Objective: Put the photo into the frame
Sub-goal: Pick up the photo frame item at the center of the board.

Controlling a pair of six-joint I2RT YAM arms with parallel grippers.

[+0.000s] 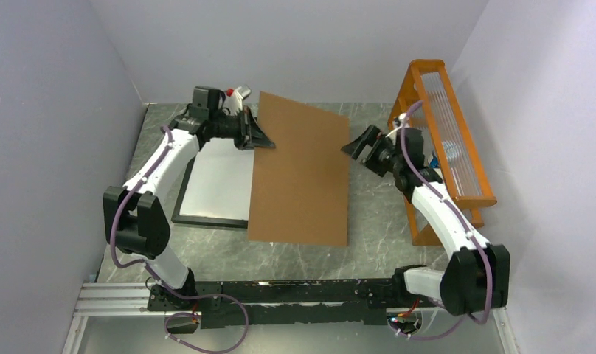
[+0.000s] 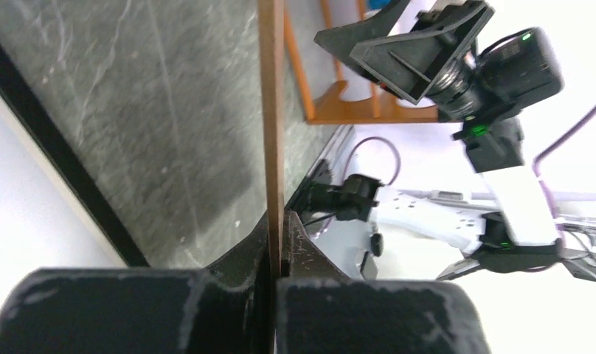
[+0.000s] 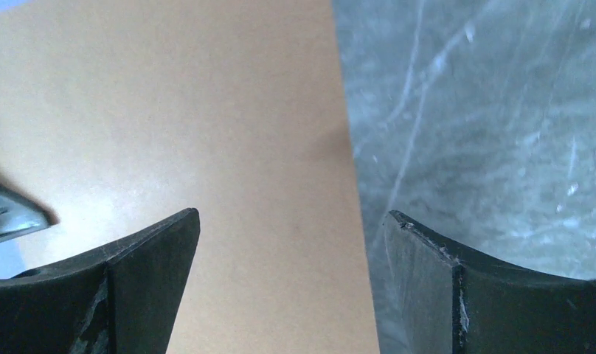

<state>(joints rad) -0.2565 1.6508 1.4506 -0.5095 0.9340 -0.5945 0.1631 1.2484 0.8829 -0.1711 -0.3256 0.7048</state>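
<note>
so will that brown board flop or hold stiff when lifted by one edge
Probably stiff: pinched at one edge by the left pincer, the brown board looks flat, no sag. Likely light, being so thin edge-on. It could pivot in that single narrow grip.

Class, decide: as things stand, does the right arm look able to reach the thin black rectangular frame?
Probably not directly: the brown backing board, pinched by the left gripper, leans between the open right gripper and the black frame, covering its nearer side.
</note>
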